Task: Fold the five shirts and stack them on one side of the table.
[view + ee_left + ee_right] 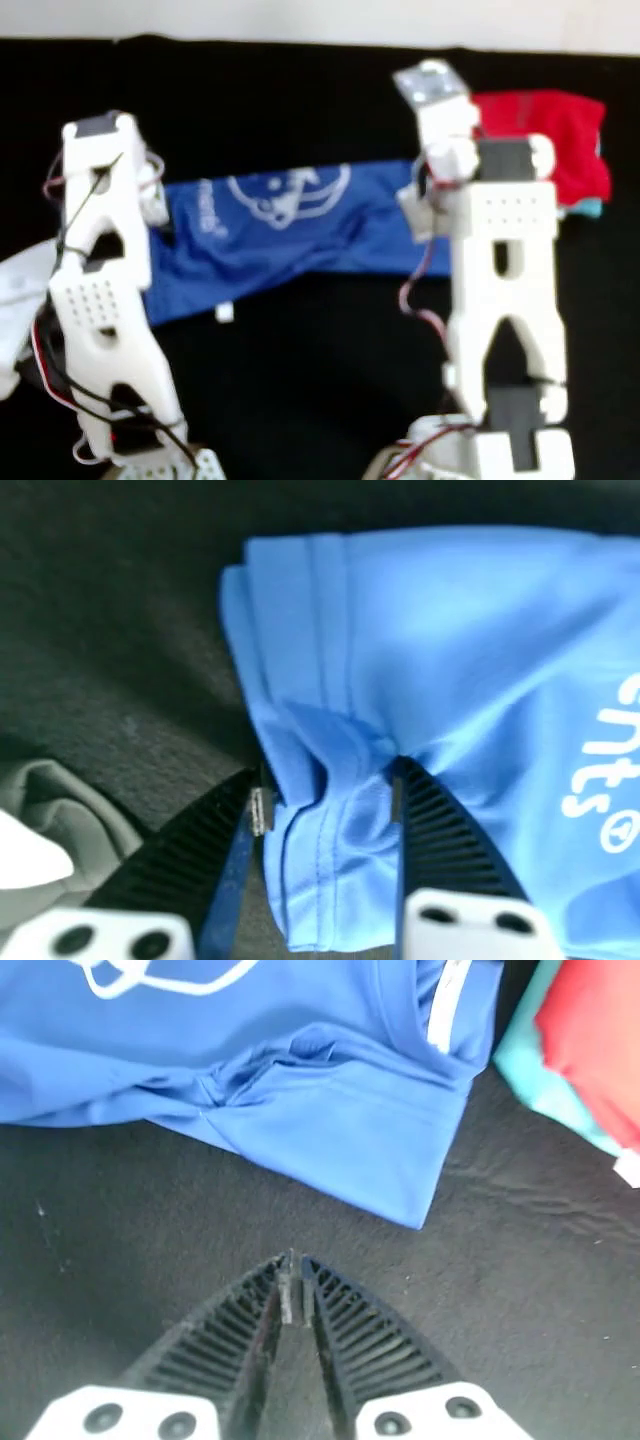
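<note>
Fingers of your left gripper [328, 792] stand part-way apart, closing on a bunched fold at the edge of the blue shirt [470, 650]. Cloth bunches between both tips, but the pinch is not yet firm. Your right gripper [292, 1278] has its fingers pressed together on nothing, over bare table [120, 1210] just short of the shirt's nearer corner.

Folding this shirt is the step in hand, as I judge it, and you hold neither end yet. Open the right fingers before you descend, then take the hem at that corner, catching every layer there. Lift both ends evenly and keep the cloth taut between the 2 grippers, or the middle will likely sag and crease. Go slowly: the fabric looks thin and slippery, and a small bunch may slide out.

Outward from the fingers, the shirt lies stretched across the table between the 2 arms, print facing up. Just beyond its right end a red shirt [600, 1040] sits on a teal shirt [525, 1070]; whether they touch the blue one I cannot tell. That is probably your stack side. Near the left arm a pale cloth [50, 810] lies crumpled, apart from the blue shirt.
</note>
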